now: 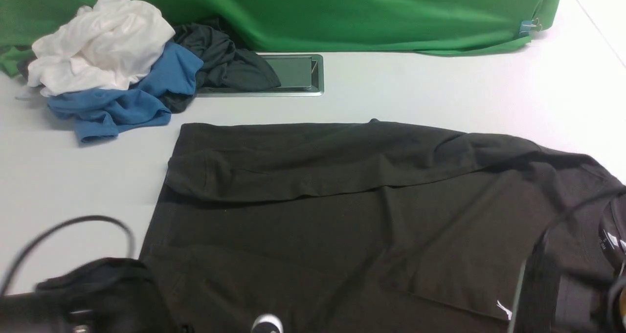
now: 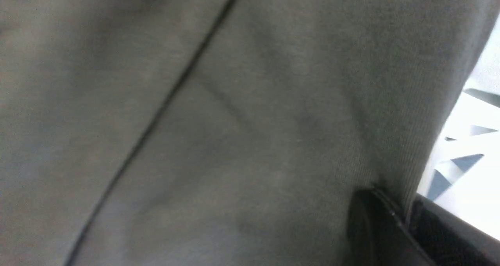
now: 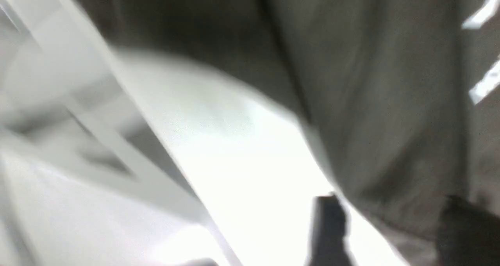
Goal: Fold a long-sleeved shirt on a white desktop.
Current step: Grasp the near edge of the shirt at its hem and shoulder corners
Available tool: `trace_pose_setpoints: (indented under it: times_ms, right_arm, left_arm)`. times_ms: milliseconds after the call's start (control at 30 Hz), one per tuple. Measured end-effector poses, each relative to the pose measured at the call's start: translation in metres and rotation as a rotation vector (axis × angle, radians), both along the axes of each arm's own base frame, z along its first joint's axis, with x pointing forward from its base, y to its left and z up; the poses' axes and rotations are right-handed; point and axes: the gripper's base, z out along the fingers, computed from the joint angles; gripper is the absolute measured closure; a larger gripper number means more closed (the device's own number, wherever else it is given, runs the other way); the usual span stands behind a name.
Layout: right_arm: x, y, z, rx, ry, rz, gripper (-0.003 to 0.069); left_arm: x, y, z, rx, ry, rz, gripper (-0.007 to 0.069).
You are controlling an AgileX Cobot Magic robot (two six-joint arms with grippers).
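The long-sleeved shirt [image 1: 342, 215] lies spread, dark black-brown, over the near half of the white desktop [image 1: 440, 88], its far sleeve folded across the body. A small white print mark [image 1: 503, 309] shows near the front edge. My left arm [image 1: 93, 294] is a blurred dark shape at the shirt's near left corner. In the left wrist view my left gripper [image 2: 406, 215] is shut on the shirt's [image 2: 234, 121] ribbed edge. My right gripper [image 3: 394, 227] is open, its fingers wide apart with the shirt's [image 3: 371, 102] edge lying loose between them.
A pile of white [image 1: 98, 44], blue [image 1: 132, 98] and dark grey [image 1: 225, 59] garments sits at the back left, partly over the silver-framed cable hatch [image 1: 298, 74]. A green cloth backdrop [image 1: 367, 15] closes off the far edge. Cables loop over both near corners.
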Motion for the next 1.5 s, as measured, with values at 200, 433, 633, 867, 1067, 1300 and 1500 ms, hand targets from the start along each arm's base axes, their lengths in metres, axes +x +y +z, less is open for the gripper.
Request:
trace_pose_setpoints:
  times_ms: [200, 433, 633, 867, 1067, 1300, 1500]
  right_arm:
    - [-0.008, -0.007, -0.023, -0.063, -0.022, 0.143, 0.0081]
    - [-0.019, -0.018, -0.052, -0.055, -0.052, 0.271, 0.0120]
    - [-0.020, -0.022, -0.059, -0.068, -0.084, 0.346, 0.0239]
    - [-0.015, -0.022, -0.061, -0.098, -0.102, 0.398, 0.0546]
    - [-0.011, -0.017, -0.037, -0.128, -0.040, 0.285, 0.0605]
    - [-0.024, -0.023, -0.023, -0.135, 0.048, 0.168, 0.0605]
    - [-0.010, -0.015, -0.015, -0.095, -0.083, 0.089, 0.0605]
  left_arm:
    - [-0.003, 0.006, 0.015, -0.065, -0.064, -0.009, 0.0596]
    - [-0.006, 0.010, 0.027, -0.131, -0.111, -0.008, 0.0596]
    - [-0.007, 0.012, 0.028, -0.131, -0.110, -0.008, 0.0596]
    - [-0.008, 0.014, 0.028, -0.104, -0.091, -0.008, 0.0596]
    - [-0.009, 0.015, 0.027, -0.089, -0.079, 0.021, 0.0596]
    - [-0.010, 0.020, 0.027, -0.039, -0.070, 0.035, 0.0596]
    - [0.011, 0.026, 0.037, -0.062, -0.145, 0.142, 0.0596]
